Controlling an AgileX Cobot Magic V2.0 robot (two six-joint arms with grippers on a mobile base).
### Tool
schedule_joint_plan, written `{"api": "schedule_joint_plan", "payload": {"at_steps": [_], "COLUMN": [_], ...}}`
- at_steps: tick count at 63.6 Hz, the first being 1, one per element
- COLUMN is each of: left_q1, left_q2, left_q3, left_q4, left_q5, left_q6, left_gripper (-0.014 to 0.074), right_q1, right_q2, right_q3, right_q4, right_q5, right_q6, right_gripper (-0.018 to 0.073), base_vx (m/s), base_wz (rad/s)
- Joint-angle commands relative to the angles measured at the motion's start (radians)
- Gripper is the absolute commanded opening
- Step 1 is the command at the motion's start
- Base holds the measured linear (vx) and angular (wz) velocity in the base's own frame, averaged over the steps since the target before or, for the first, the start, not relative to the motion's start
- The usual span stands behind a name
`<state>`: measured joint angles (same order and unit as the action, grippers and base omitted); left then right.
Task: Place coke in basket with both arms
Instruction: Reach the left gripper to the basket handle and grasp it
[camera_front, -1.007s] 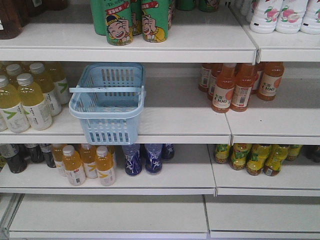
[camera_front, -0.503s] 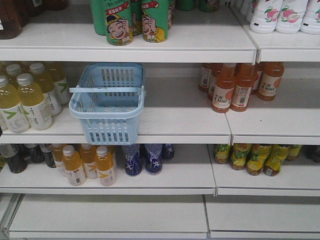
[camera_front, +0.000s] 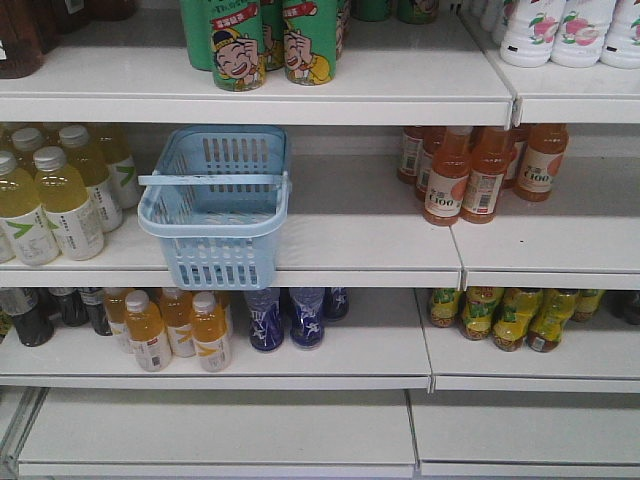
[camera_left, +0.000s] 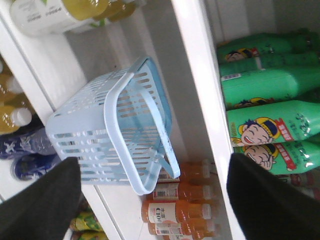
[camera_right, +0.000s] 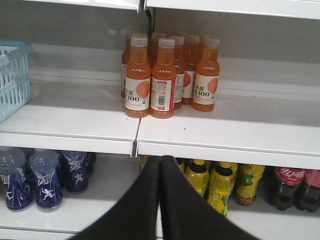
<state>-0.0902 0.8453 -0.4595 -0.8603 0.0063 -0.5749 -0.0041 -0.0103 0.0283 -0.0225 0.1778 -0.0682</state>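
On the middle shelf, left bay, there's the basket, light blue, sitting right at the front with its front wall poking just past the shelf lip. Its thin handle lies across the top. Pale yellow bottles stand just beside it on the left. The orange bottles are well apart to the right, on the same level. Green cartoon bottles stand on the shelf above, and dark blue bottles sit right underneath.

Over to the left wrist view: the left gripper is spread wide, one black finger at each lower corner, nothing between them. The basket sits left of centre beyond, slanted by the camera angle.

Right wrist view now: the right gripper has its jaws pressed flat together, holding nothing. It faces the orange bottles, with the basket's corner at the left edge. Low on the right of that view, dark cola bottles with red labels stand on the shelf below.
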Motion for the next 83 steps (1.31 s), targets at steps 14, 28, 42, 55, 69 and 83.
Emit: {"api": "schedule_joint_plan", "payload": {"at_steps": [14, 28, 42, 55, 69, 83], "left_q1": [-0.101, -0.156, -0.189, -0.189, -0.189, -0.189], "left_q2": [0.211, 0.39, 0.545, 0.662, 0.745, 0.81], "left_q3": [-0.197, -0.36, -0.491, -0.591, -0.676, -0.739], "left_q4": [-0.061, -0.063, -0.119, -0.139, -0.139, -0.139], "left_q5": [-0.033, -0.031, -0.018, -0.006, 0.009, 0.007], "left_q6": [0.001, 0.001, 0.0, 0.001, 0.001, 0.001], "left_gripper": [0.0575, 0.0575, 0.0575, 0.0575, 0.0575, 0.0575], "right_q1": [-0.003, -0.003, -0.005, -0.005, -0.005, -0.005], "right_q2": [-0.013, -0.013, -0.013, -0.013, -0.013, -0.013], "right_q3": [0.008, 0.008, 0.008, 0.008, 0.008, 0.008], "right_q4": [-0.004, -0.004, -0.004, -0.004, -0.004, -0.004], "right_q5": [-0.07, -0.07, -0.07, -0.07, -0.07, -0.07], "right_q6": [-0.009, -0.009, -0.009, -0.009, -0.009, -0.009], "right_gripper": [-0.001, -0.001, -0.001, -0.001, -0.001, -0.001], "base_vx": [0.0, 0.0, 0.0, 0.0, 0.0, 0.0], "base_wz": [0.0, 0.0, 0.0, 0.0, 0.0, 0.0]}}
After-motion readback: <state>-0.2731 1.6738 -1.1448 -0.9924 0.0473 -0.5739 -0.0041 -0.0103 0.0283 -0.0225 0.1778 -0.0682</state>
